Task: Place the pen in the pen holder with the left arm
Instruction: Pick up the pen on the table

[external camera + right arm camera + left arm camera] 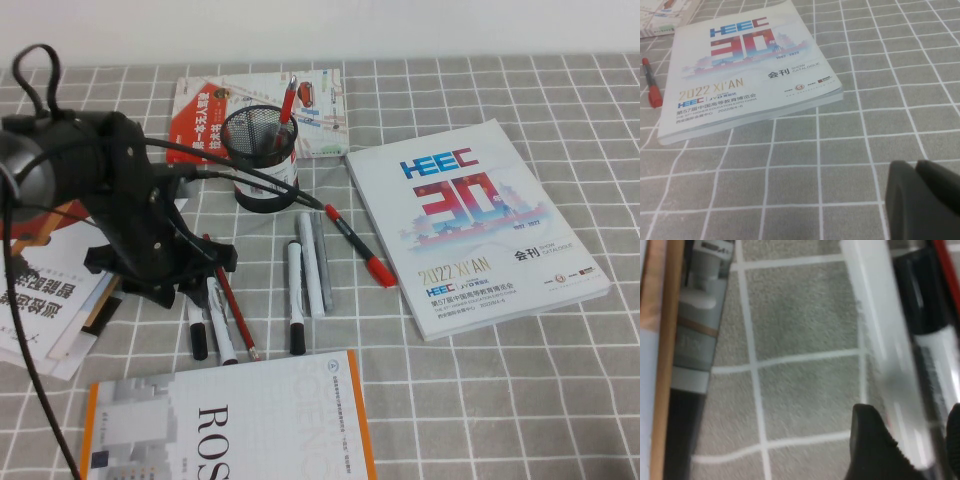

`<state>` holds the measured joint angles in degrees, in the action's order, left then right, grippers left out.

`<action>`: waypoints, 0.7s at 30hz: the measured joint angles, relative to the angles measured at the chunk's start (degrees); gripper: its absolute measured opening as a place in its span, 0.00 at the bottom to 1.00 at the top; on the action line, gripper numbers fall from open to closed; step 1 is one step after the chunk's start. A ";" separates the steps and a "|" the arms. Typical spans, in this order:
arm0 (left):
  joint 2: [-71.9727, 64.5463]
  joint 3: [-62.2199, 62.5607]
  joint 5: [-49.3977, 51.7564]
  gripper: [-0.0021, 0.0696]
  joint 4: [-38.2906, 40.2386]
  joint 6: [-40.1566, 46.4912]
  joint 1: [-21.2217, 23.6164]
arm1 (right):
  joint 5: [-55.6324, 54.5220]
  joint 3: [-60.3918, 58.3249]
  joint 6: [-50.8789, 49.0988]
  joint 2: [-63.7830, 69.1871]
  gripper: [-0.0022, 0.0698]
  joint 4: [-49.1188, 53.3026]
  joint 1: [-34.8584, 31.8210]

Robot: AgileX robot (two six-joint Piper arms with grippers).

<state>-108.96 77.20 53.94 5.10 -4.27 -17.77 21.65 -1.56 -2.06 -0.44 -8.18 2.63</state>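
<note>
Pen (221, 322) lies flat on the cloth near the table's left edge, not lifted. Left gripper (205, 292) hangs low over it, fingers (875, 450) parted astride the barrel, gripping nothing. Pen holder (262, 158) waits toward the far edge. Right gripper (925, 200), fingers together and empty, sits parked near the right edge.

Tablecloth (520, 400): woven cloth, matt grey with a white grid; looks slightly fuzzy in the left wrist view. Pen holder (260, 160): black wire mesh, looks like metal, with a paper label. Pen (220, 320): smooth plastic, white barrel with a soft sheen, black cap. Catalogue (470, 220): paper, smooth glossy-looking cover. Left gripper (175, 290), low over the pens at table left: matt black plastic-looking body; its finger (872, 445) is dull black and finely textured. Right gripper (925, 200), above bare cloth near the catalogue: matt dark grey, smooth, jaws closed together.
</note>
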 joint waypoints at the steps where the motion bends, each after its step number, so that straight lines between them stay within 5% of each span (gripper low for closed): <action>1: -0.51 0.00 -0.25 0.42 -0.25 0.00 0.00 | 0.00 0.00 0.00 0.00 0.01 0.00 0.00; 21: -3.71 0.56 -3.83 0.38 -1.42 -0.68 0.00 | 0.00 0.00 0.00 0.00 0.01 0.00 0.00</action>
<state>-112.67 77.77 50.11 3.69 -4.95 -17.77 21.65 -1.56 -2.06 -0.44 -8.18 2.63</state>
